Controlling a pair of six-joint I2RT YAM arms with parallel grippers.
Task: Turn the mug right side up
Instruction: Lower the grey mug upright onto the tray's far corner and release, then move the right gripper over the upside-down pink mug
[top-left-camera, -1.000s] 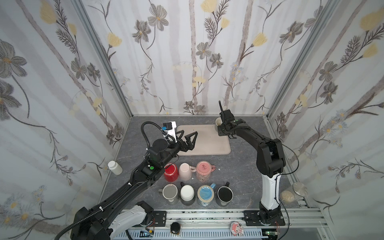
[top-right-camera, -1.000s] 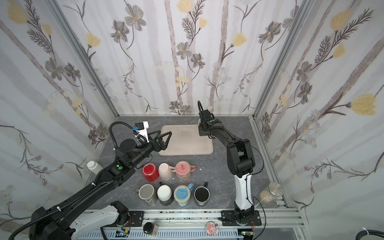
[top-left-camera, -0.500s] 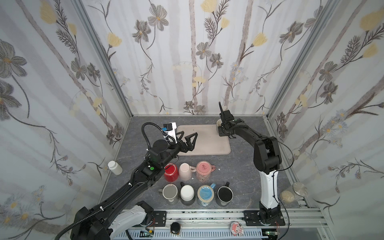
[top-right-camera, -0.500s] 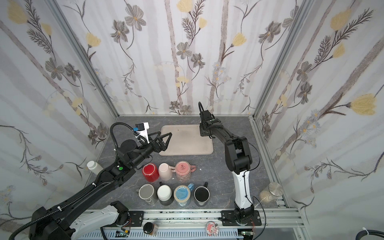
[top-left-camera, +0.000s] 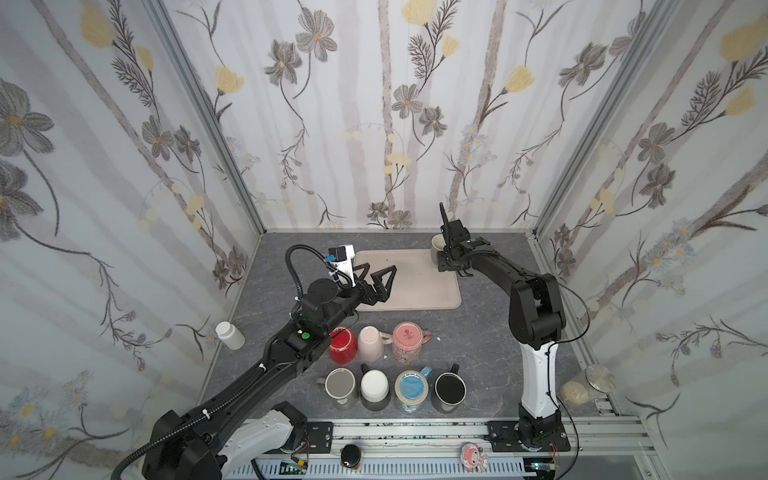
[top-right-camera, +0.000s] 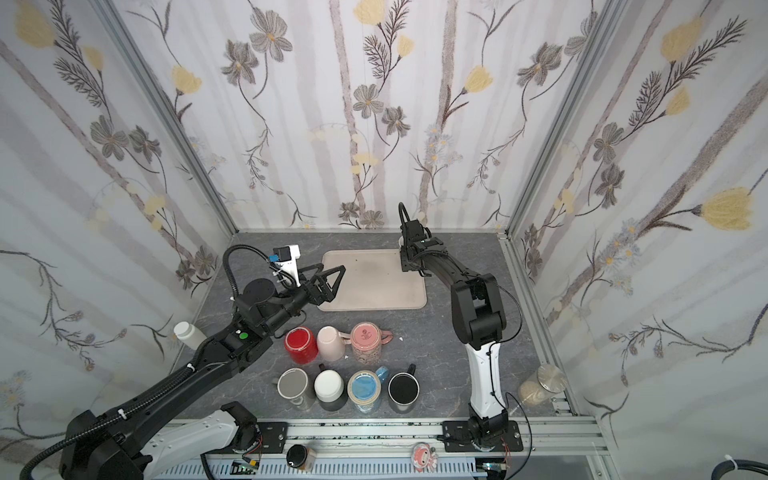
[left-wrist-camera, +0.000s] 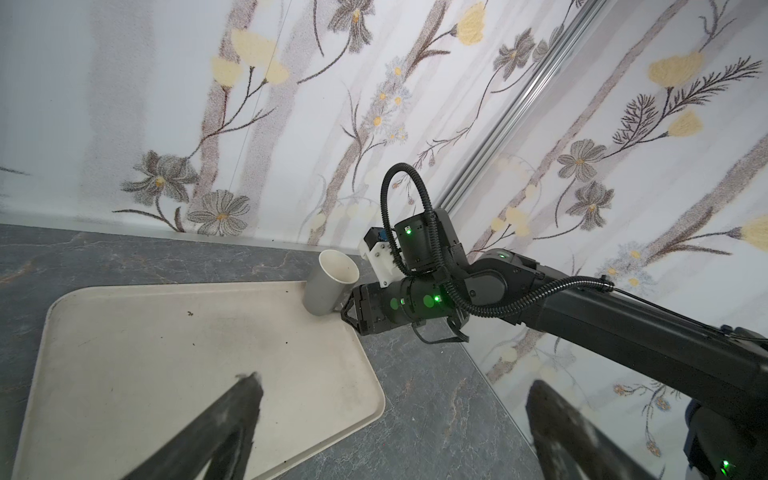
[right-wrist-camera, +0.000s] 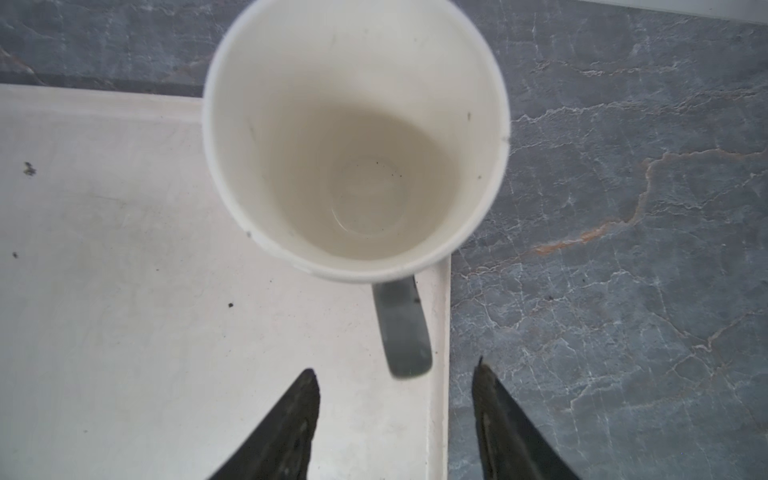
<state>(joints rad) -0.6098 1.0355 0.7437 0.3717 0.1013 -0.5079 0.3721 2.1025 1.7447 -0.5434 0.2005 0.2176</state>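
Right wrist view: the right gripper (right-wrist-camera: 395, 368) is seen released, its two dark fingers (right-wrist-camera: 291, 424) spread apart, with the end of the grey handle (right-wrist-camera: 401, 328) lying in the gap between their tips and touched by neither. The mug (right-wrist-camera: 353, 137) is shown mouth up and is set on a corner of the cream tray (right-wrist-camera: 124, 291), next to the grey marbled table (right-wrist-camera: 623, 208). In both top views that corner is found at the tray's far right. The left gripper (top-left-camera: 380, 268) is held wide open over the tray's left edge, grasping nothing, well apart from the mug.
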